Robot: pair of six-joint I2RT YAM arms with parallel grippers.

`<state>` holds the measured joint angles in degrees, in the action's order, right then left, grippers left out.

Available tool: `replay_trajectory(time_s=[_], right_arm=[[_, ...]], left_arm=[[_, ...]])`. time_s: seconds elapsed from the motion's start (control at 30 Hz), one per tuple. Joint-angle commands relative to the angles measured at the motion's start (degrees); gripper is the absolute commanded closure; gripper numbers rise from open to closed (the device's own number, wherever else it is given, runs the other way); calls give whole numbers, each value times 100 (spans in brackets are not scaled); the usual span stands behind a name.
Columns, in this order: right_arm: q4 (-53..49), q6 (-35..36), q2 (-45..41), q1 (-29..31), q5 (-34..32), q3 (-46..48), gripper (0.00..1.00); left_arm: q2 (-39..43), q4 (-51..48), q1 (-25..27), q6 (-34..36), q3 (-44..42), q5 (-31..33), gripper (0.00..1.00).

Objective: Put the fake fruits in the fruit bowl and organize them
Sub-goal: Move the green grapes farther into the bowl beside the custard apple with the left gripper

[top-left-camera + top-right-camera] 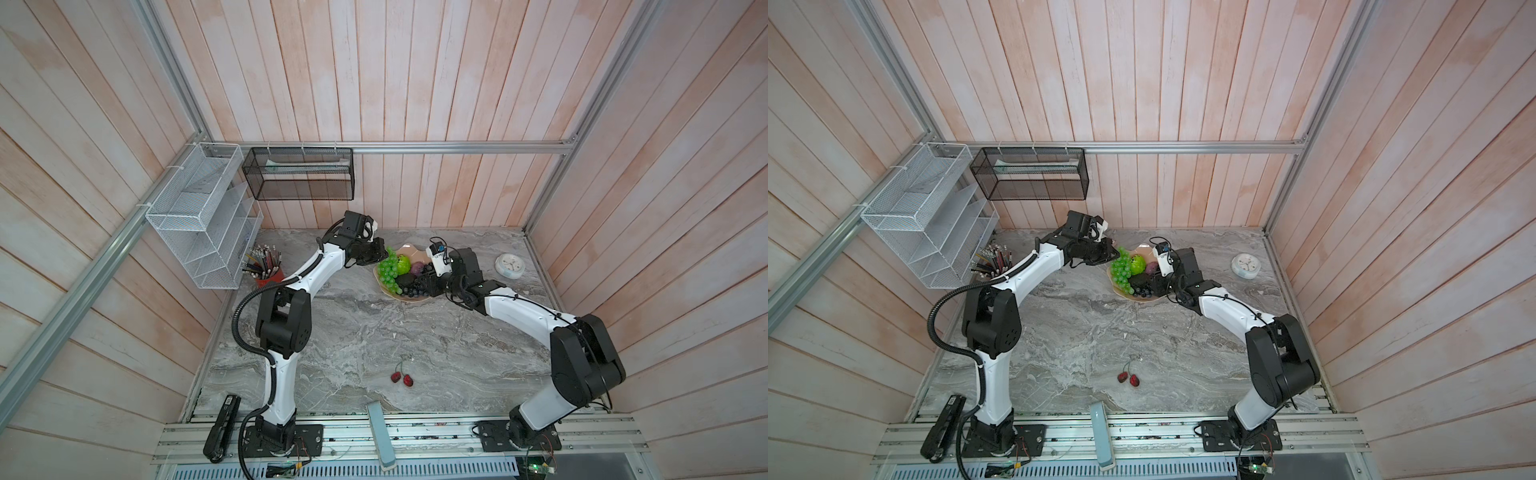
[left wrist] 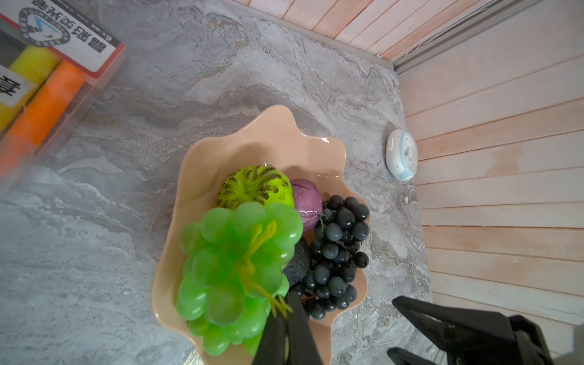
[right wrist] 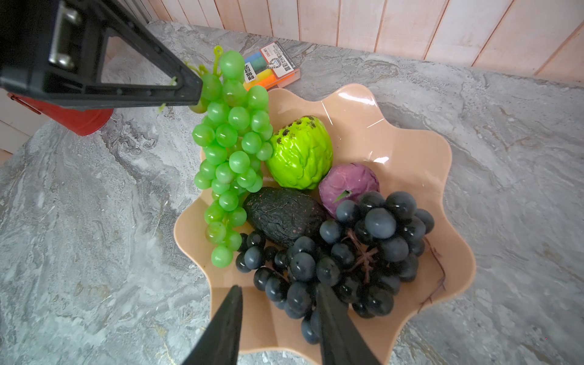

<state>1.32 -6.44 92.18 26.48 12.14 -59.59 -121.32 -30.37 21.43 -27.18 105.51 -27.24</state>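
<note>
Left wrist view: the left gripper (image 2: 286,311) pinches the green grape bunch (image 2: 234,271) by its stem over the fruit bowl (image 2: 205,164)'s left rim. The right gripper (image 3: 278,300), jaws apart, hovers over the dark grape bunch (image 3: 347,252) in the bowl; the cherry pair (image 1: 402,378) lies nearer on the table (image 1: 374,332).

grey marbled stone counter (image 1: 374,332). red plastic cup of pencils (image 1: 266,272) at its far left corner, beneath a white wire-mesh wall organiser (image 1: 203,216). black mesh wall basket (image 1: 299,174) hangs on the back rail. small round white clock (image 1: 508,265) far right. clear box of coloured markers (image 2: 47,82).
</note>
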Motion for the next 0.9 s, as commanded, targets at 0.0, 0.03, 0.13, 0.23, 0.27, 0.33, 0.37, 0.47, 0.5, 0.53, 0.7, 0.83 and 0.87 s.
replay_trajectory(time_s=[0.0, 0.03, 0.13, 0.23, 0.27, 0.33, 0.37, 0.47, 0.5, 0.53, 0.7, 0.83, 0.87], right_arm=[[52, -7, -89, 33, 130, 56, 60], [45, -15, -62, 34, 135, 49, 60], [52, -33, -25, 46, 142, 9, 60], [53, -51, 1, 76, 154, -9, 60], [43, -51, 3, 80, 153, -21, 60], [21, -62, 5, 103, 143, -30, 60], [17, -67, -14, 107, 142, -18, 60], [17, -90, -68, 134, 100, 24, 60], [15, -95, -98, 132, 84, 45, 60], [16, -95, -119, 142, 66, 61, 60], [39, -139, -219, 155, 9, 158, 60], [26, -156, -238, 154, -10, 158, 60], [10, -148, -232, 156, -23, 148, 60]], left_arm=[[-184, 130, -25, 83, 206, -156, 89], [-197, 154, -25, 72, 206, -161, 88], [-192, 212, -25, 72, 159, -108, 75], [-191, 242, -25, 88, 132, -53, 64], [-202, 234, -25, 98, 132, -59, 63], [-192, 214, -25, 148, 123, -36, 56], [-160, 196, -25, 168, 98, 2, 55], [32, 196, -25, 239, -64, 204, 48], [137, 213, -25, 244, -171, 340, 47], [248, 265, -33, 235, -290, 453, 47], [623, 399, -84, 65, -703, 1008, 55], [513, 379, -199, -26, -657, 917, 54], [443, 349, -216, -20, -601, 891, 49]])
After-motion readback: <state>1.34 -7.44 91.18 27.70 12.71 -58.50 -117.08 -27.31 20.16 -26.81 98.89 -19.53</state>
